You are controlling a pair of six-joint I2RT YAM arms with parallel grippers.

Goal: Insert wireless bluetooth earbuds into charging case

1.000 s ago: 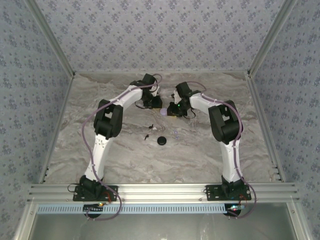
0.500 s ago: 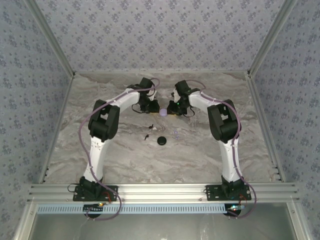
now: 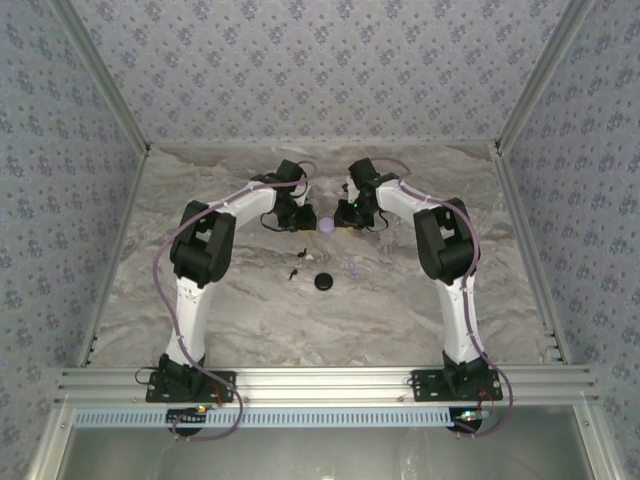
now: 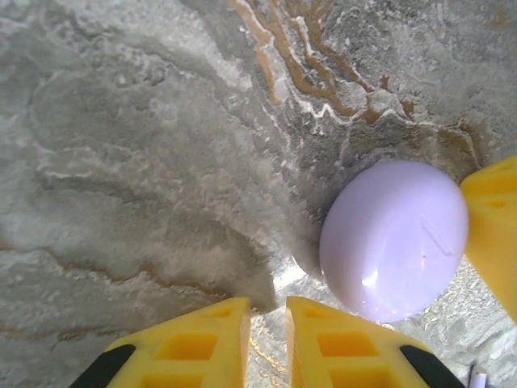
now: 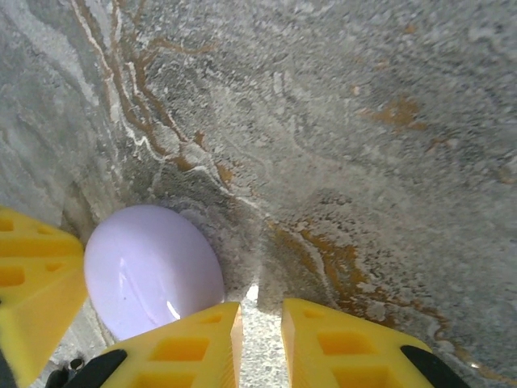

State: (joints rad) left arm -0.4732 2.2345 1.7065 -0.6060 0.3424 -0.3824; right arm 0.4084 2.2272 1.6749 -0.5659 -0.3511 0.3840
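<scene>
Hardly begun: earbuds (image 3: 295, 272) loose on desk (image 3: 400, 320) near charging case (image 3: 323, 282), seemingly uninserted. Left end effector (image 4: 268, 314) and right end effector (image 5: 261, 317) pinched nearly together, empty, flanking lilac disc (image 4: 394, 239).

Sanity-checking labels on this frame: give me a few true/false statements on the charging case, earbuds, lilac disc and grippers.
1. The lilac disc lies between the left gripper and the right gripper. True.
2. The left gripper holds the charging case. False: it lies free on the marble tabletop, nearer the arm bases.
3. The earbuds sit inside the case. False: both lie on the tabletop, left of it.
4. Both grippers are almost shut, gripping nothing. True.
</scene>
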